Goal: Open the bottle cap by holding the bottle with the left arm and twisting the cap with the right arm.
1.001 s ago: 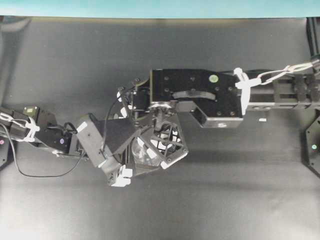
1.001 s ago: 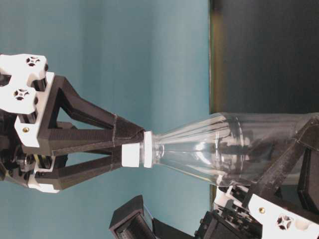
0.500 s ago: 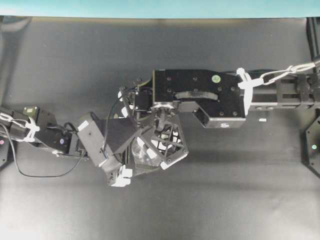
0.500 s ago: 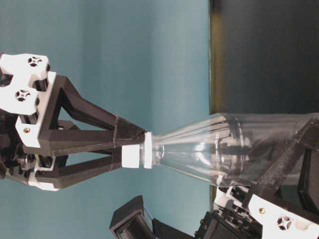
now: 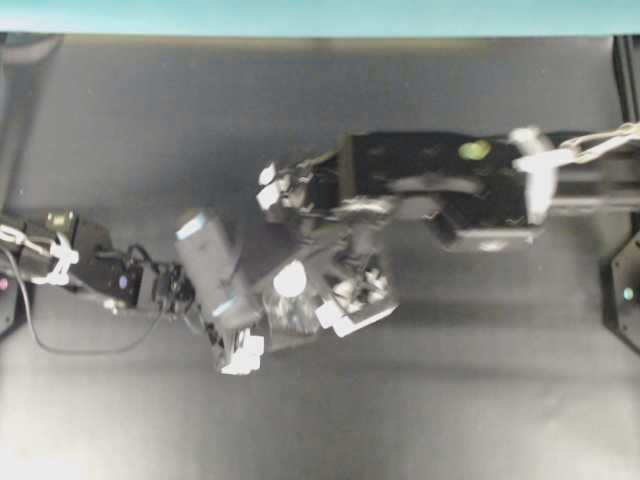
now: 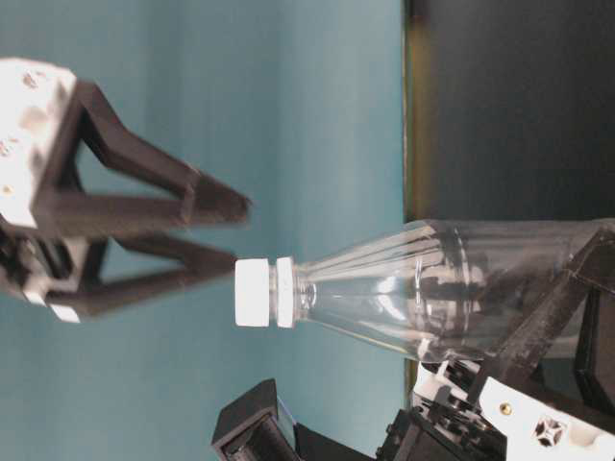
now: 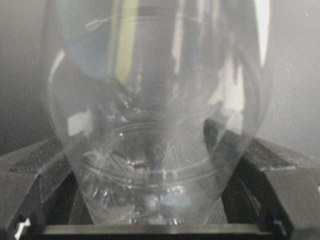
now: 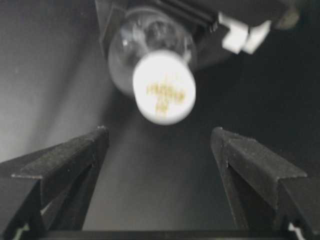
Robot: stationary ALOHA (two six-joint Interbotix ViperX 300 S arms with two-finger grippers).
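The clear bottle (image 6: 413,288) stands upright, its body clamped in my left gripper (image 7: 155,200), which is shut on it; it fills the left wrist view. The white cap (image 6: 253,292) sits on the bottle's neck. It also shows in the overhead view (image 5: 290,279) and the right wrist view (image 8: 164,86). My right gripper (image 6: 235,235) is open and empty, its black fingers (image 8: 95,145) spread wider than the cap. It hangs just above the cap, a little to one side, not touching it. The right arm's boxy housing (image 5: 440,185) is motion-blurred.
The dark table (image 5: 450,400) lies under both arms, with a teal wall (image 5: 320,15) at the back. A small white speck (image 5: 525,240) lies on the table under the right arm.
My right gripper was shut on the cap; it has opened and lifted off it, and the right arm has shifted right. The cap stays on the bottle. The left gripper still holds.
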